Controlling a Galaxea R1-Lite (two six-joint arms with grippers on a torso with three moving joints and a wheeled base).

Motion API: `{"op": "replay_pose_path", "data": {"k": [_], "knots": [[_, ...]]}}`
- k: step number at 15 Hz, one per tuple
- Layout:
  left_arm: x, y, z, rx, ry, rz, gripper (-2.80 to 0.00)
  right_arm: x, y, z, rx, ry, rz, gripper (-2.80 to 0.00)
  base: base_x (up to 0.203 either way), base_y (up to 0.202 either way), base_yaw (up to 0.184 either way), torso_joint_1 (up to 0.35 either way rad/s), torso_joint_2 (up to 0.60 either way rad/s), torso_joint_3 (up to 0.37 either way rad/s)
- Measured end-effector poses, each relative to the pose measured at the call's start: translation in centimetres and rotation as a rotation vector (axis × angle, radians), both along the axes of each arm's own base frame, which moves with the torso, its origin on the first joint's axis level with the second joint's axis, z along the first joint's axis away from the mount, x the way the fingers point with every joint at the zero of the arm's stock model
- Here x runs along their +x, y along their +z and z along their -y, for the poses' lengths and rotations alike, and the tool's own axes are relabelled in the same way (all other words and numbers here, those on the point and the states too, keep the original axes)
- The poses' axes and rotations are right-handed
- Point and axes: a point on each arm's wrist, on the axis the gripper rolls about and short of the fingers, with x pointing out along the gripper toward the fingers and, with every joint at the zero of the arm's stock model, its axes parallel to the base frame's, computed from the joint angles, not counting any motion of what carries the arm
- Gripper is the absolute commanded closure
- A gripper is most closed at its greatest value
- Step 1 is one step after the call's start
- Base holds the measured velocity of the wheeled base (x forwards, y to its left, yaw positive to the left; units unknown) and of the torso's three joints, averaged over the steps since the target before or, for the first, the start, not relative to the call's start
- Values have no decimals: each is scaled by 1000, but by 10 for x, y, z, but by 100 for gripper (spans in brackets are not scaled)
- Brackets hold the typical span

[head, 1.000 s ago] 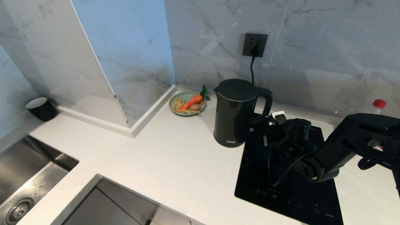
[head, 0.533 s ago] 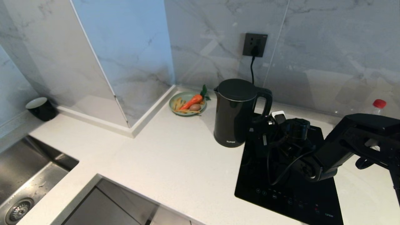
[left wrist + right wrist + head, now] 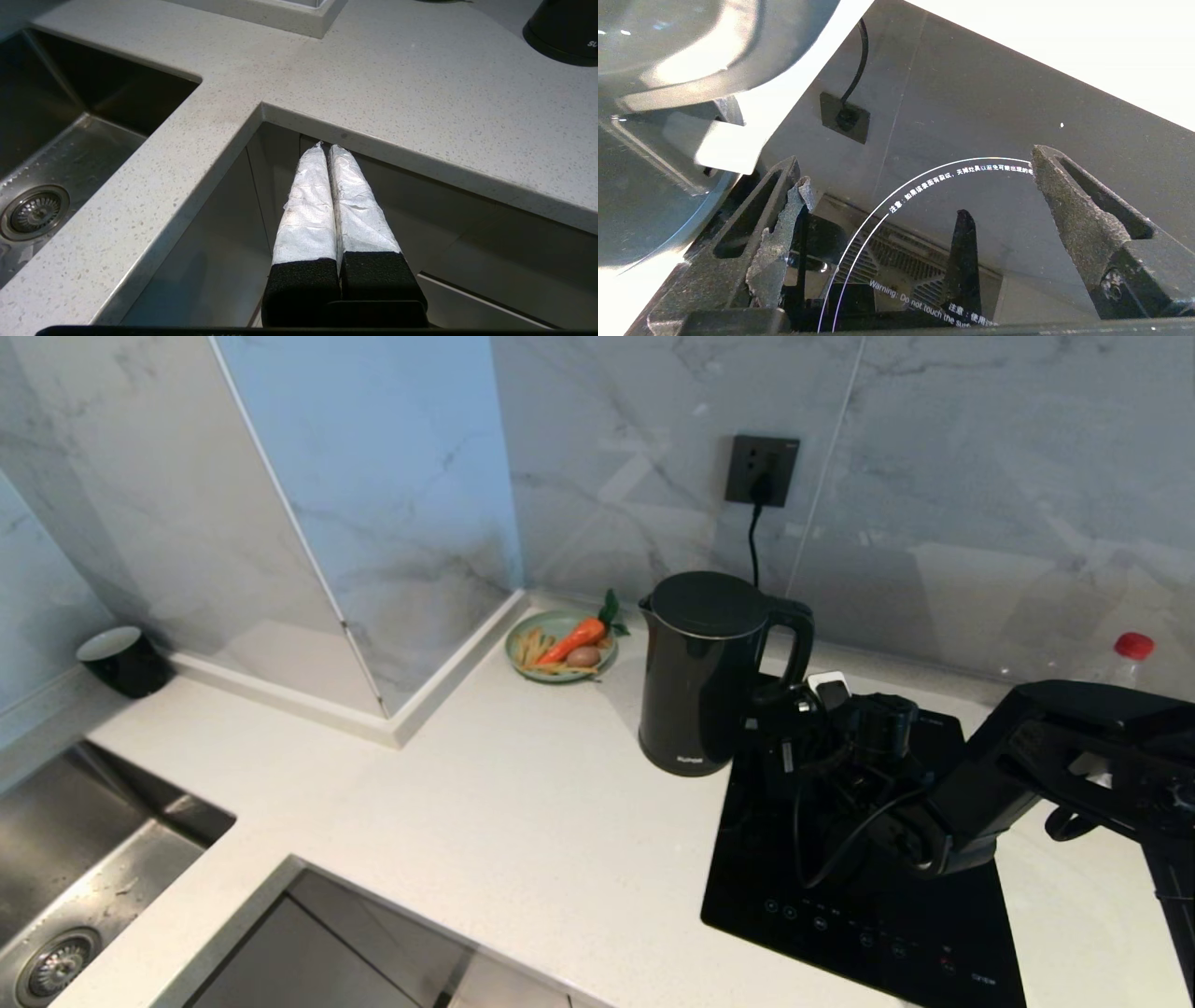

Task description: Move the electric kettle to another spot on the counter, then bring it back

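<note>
The electric kettle (image 3: 702, 672), a tall glossy black jug with a loop handle, stands upright on the white counter (image 3: 523, 812) at the cooktop's left edge. My right gripper (image 3: 789, 717) hovers low over the black cooktop (image 3: 868, 887), just right of the kettle's handle. In the right wrist view this gripper (image 3: 920, 186) is open with nothing between its fingers, and the kettle (image 3: 654, 60) looms beside one finger (image 3: 777, 233). My left gripper (image 3: 327, 148) is shut and empty below the counter's front edge (image 3: 420, 158). The kettle's foot (image 3: 565, 32) shows far off.
A green plate of vegetables (image 3: 562, 649) lies behind the kettle to its left. A wall socket (image 3: 761, 469) with a black cord sits above it. A steel sink (image 3: 65, 868), a black cup (image 3: 121, 658) and a red-capped bottle (image 3: 1132, 649) are further off.
My right arm has crept a little to the left, towards the kettle's handle. The kettle has not moved.
</note>
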Motion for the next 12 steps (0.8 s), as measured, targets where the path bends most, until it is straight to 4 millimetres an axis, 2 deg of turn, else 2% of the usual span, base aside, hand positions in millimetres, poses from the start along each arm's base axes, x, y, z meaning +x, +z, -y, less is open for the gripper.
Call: {"op": "replay_pose_path", "data": {"k": [8, 12], "knots": [[0, 0, 0, -1, 0, 0, 0, 5, 7, -1, 43, -5, 74, -280, 0, 0, 0, 0, 0, 0], [0, 0, 0, 0, -1, 0, 0, 12, 2, -6, 64, -1, 82, -280, 0, 0, 0, 0, 0, 0]]}}
